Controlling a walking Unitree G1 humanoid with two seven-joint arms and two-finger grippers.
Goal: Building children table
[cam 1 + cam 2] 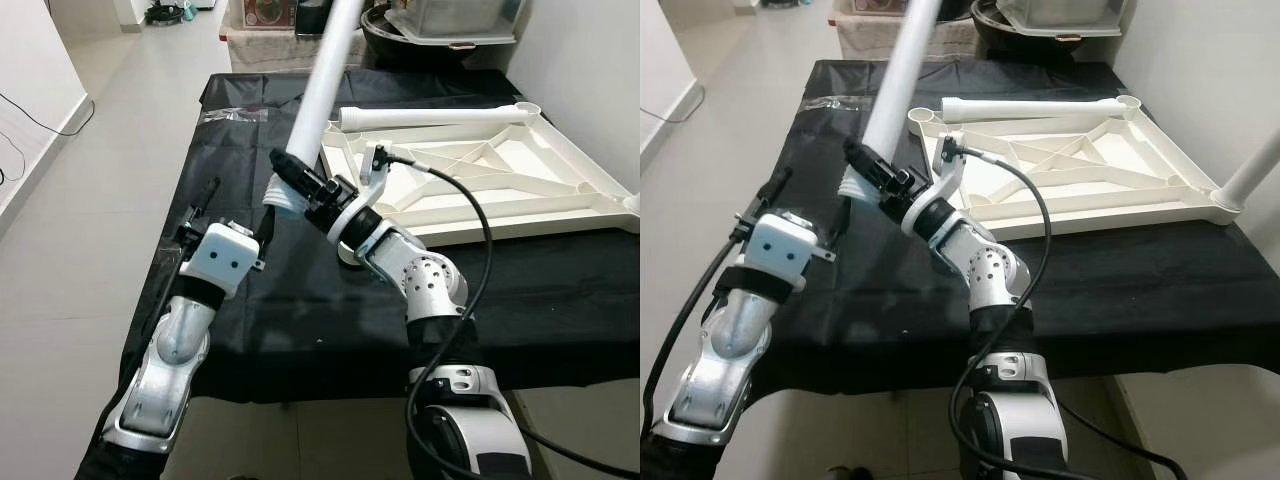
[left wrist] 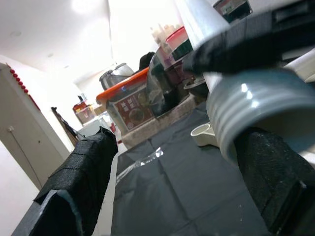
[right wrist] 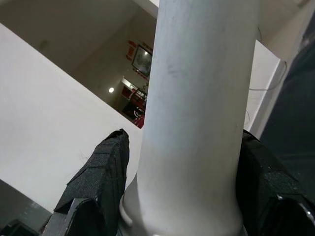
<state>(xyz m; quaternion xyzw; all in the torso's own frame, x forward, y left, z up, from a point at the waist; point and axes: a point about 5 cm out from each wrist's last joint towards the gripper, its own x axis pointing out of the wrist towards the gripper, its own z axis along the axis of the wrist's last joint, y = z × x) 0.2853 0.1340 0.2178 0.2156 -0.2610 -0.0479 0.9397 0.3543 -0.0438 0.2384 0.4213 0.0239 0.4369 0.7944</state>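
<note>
My left gripper (image 1: 205, 195) hangs over the black-draped table (image 1: 300, 330), fingers spread wide, empty, just beside the threaded end of the white table leg (image 1: 322, 85). My right gripper (image 1: 292, 178) clamps that leg near its base and tilts it up and away. Beyond, the white tabletop frame (image 1: 500, 175) lies underside up; one leg appears already fitted at its near right corner, though only part shows. Another leg (image 1: 430, 117) rests along its far edge, unattached.
</note>
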